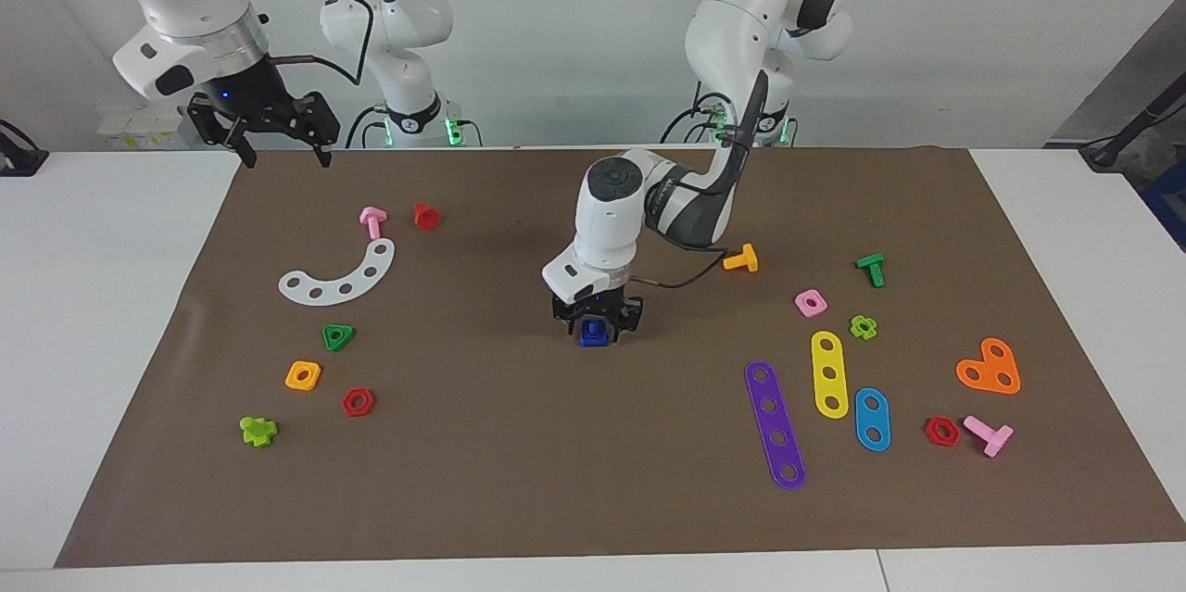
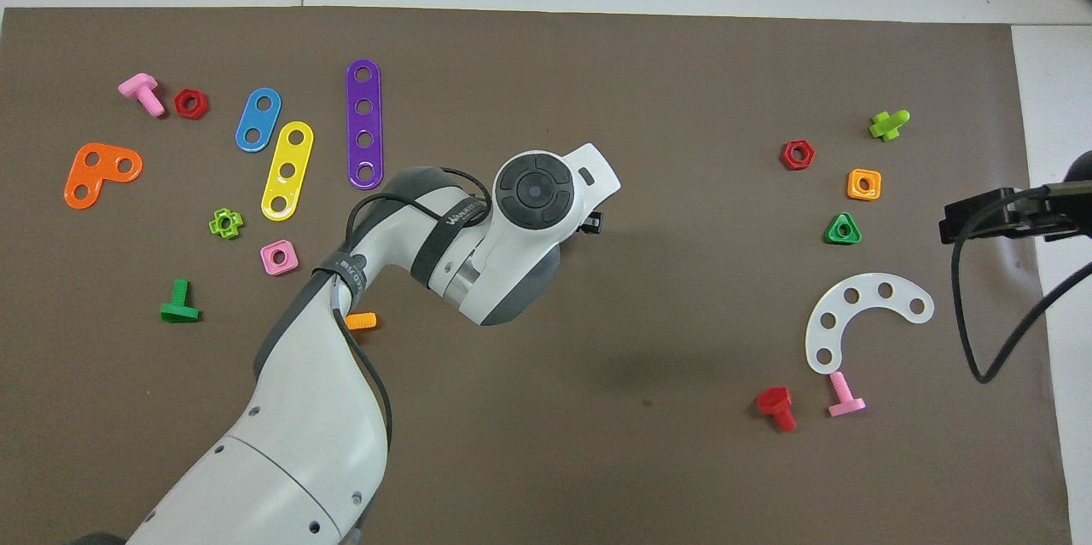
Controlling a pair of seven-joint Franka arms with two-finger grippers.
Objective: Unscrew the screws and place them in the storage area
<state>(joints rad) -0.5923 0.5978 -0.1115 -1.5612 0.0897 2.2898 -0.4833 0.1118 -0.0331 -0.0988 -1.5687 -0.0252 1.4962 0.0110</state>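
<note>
The dark-blue screws (image 1: 593, 333), a bolt standing in a square nut, rest upright at the middle of the brown mat. My left gripper (image 1: 594, 327) points straight down over them, its fingers closing toward the blue piece's sides. In the overhead view the left wrist (image 2: 533, 191) hides the screws. My right gripper (image 1: 285, 158) hangs open and empty above the mat, at the right arm's end; that arm waits. The storage area is bare mat (image 1: 927, 323) among loose coloured pieces toward the left arm's end.
Purple (image 1: 775, 423), yellow (image 1: 829, 373) and blue (image 1: 872, 419) strips, an orange bolt (image 1: 741, 258) and a pink nut (image 1: 811, 302) lie toward the left arm's end. A white curved strip (image 1: 341, 275), a green triangular nut (image 1: 338, 336) and other nuts lie toward the right arm's end.
</note>
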